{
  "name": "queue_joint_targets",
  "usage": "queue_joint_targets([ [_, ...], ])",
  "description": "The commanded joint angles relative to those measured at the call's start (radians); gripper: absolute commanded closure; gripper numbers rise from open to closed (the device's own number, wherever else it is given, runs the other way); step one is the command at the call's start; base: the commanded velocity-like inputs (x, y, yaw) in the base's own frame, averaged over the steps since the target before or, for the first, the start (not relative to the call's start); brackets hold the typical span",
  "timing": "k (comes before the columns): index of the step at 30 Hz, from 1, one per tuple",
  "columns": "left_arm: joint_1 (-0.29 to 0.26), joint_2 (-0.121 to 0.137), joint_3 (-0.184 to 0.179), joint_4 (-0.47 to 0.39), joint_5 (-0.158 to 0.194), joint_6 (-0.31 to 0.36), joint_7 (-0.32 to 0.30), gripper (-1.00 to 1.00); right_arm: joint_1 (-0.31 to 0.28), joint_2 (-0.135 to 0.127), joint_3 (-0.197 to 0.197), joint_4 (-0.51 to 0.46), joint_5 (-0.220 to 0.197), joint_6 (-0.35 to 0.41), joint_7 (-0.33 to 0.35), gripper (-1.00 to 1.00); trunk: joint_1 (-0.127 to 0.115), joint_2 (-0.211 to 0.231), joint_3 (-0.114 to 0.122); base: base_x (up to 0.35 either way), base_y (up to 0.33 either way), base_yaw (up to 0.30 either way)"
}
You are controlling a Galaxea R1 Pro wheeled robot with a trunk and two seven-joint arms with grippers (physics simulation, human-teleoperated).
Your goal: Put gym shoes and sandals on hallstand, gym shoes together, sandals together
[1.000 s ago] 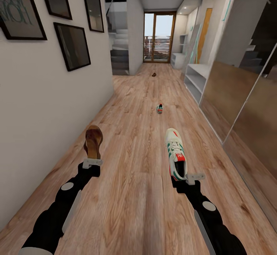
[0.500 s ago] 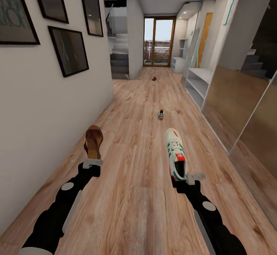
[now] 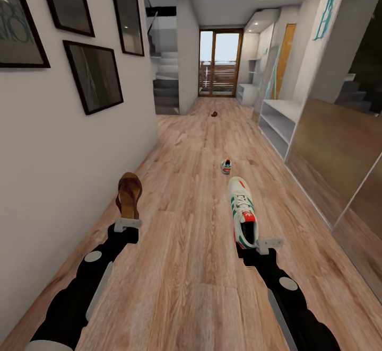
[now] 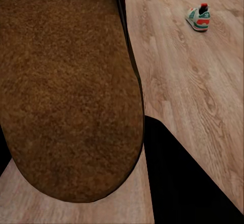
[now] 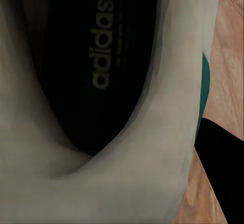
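Observation:
My left gripper (image 3: 128, 219) is shut on the heel of a brown sandal (image 3: 129, 194), held out ahead above the corridor floor (image 3: 185, 287); its tan footbed (image 4: 66, 82) looms close in the left wrist view. My right gripper (image 3: 250, 242) is shut on the heel of a white gym shoe (image 3: 242, 210), whose dark insole (image 5: 96, 66) shows in the right wrist view. The second gym shoe (image 3: 226, 166) (image 4: 199, 18) lies on the floor ahead. Far down the corridor lies the second sandal (image 3: 214, 114). The hallstand (image 3: 246, 93), low and white with wall shelves above, stands by the far door.
A plain low white rack (image 3: 277, 122) with two open tiers lines the right wall, followed by brown mirrored wardrobe doors (image 3: 339, 155). The left wall (image 3: 53, 160) with framed pictures runs close beside my left arm. Stairs (image 3: 165, 83) open at the far left.
The whole view has shifted forward along the corridor: the floor gym shoe, the rack and the wardrobe doors look nearer. Both arms keep their shoes in the same pose.

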Motion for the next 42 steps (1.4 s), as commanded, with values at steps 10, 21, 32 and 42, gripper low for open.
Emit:
queue_joint_targets([
  [10,0.0,-0.001,-0.002,0.0,-0.003,0.006,-0.003,1.0,0.0,0.0,0.001,-0.002,0.001,0.006,-0.001,1.0,0.0,0.0,0.016,0.341,0.096,0.0],
  [21,0.0,-0.001,-0.002,0.0,-0.003,0.006,-0.003,1.0,0.0,0.0,0.001,-0.002,0.001,0.006,-0.001,1.0,0.0,0.0,0.034,0.345,0.002,0.0],
  [32,0.0,-0.001,-0.002,0.0,-0.003,0.006,-0.003,1.0,0.0,0.0,0.001,-0.002,0.001,0.006,-0.001,1.0,0.0,0.0,0.038,0.346,0.004,0.0],
  [42,0.0,-0.001,-0.002,0.001,-0.003,0.006,-0.003,1.0,0.0,0.0,0.001,-0.002,0.0,0.005,0.0,1.0,0.0,0.0,0.038,0.345,0.074,0.0],
])
